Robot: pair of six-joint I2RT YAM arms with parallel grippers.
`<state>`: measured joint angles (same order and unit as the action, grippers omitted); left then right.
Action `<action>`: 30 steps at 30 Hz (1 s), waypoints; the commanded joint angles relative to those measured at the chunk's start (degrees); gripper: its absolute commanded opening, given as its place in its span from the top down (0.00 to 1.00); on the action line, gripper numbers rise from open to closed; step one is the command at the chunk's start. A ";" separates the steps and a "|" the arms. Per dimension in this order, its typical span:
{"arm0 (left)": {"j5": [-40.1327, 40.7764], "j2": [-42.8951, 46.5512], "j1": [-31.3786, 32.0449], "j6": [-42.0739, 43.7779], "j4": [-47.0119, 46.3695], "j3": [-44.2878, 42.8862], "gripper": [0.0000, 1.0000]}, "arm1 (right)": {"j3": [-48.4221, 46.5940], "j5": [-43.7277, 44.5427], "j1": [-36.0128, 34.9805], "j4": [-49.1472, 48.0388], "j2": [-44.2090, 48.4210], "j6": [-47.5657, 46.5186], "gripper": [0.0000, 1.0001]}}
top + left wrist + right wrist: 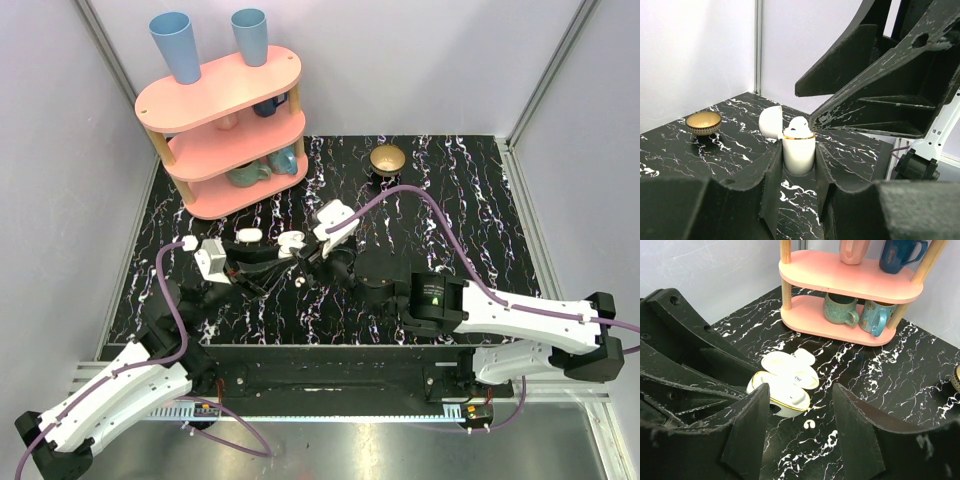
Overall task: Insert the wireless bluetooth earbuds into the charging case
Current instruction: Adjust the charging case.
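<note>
The charging case (799, 152), white with a gold rim, stands upright with its lid (771, 122) swung open. My left gripper (799, 156) is shut on the case body. One white earbud (799, 125) sits in the case, poking above the rim. A second earbud (809, 424) lies loose on the black marbled table just in front of the case (780, 395). My right gripper (801, 392) hovers over the case, open, with nothing between its fingers. From above, the case (291, 241) sits between the left gripper (275, 255) and right gripper (318, 255), with the loose earbud (301, 283) nearby.
A pink three-tier shelf (225, 130) with mugs and two blue cups stands at the back left. A small gold bowl (387, 159) sits at the back centre. A small white oval piece (805, 357) lies just left of the case.
</note>
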<state>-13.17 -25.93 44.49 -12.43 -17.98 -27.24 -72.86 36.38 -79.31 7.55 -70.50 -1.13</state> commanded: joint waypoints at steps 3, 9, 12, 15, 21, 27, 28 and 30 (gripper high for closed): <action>1.30 0.53 -0.28 0.47 -5.14 0.53 1.00 | -2.20 -0.52 -0.67 -3.85 4.84 2.79 0.28; 1.92 1.15 -0.28 0.65 -5.22 0.88 1.00 | -2.02 -0.43 -0.58 -4.30 8.45 7.10 0.17; 2.09 1.24 -0.28 0.91 -5.14 0.79 1.00 | -2.02 1.23 -0.50 -2.82 9.15 11.66 0.17; 1.39 1.76 -0.28 1.44 -5.57 0.61 1.00 | -3.86 1.77 3.52 5.75 9.06 21.48 0.16; 0.34 3.26 -0.28 2.93 -8.13 1.49 1.00 | 1.48 -25.28 18.83 9.69 10.03 45.23 0.18; 0.16 3.08 -0.28 3.73 -8.39 1.40 1.00 | 4.39 -35.67 20.95 3.80 9.16 53.67 0.17; 0.33 2.91 -0.19 3.81 -8.48 1.40 1.00 | 4.83 -37.68 20.86 2.74 8.63 55.34 0.17; 0.60 2.73 -0.28 3.99 -8.65 1.32 1.00 | 6.49 -39.63 20.95 -1.46 8.36 56.75 0.16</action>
<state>-12.60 -23.24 44.49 -9.63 -22.44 -25.65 -67.90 5.67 -58.65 14.72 -61.76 47.88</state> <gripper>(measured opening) 0.324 0.834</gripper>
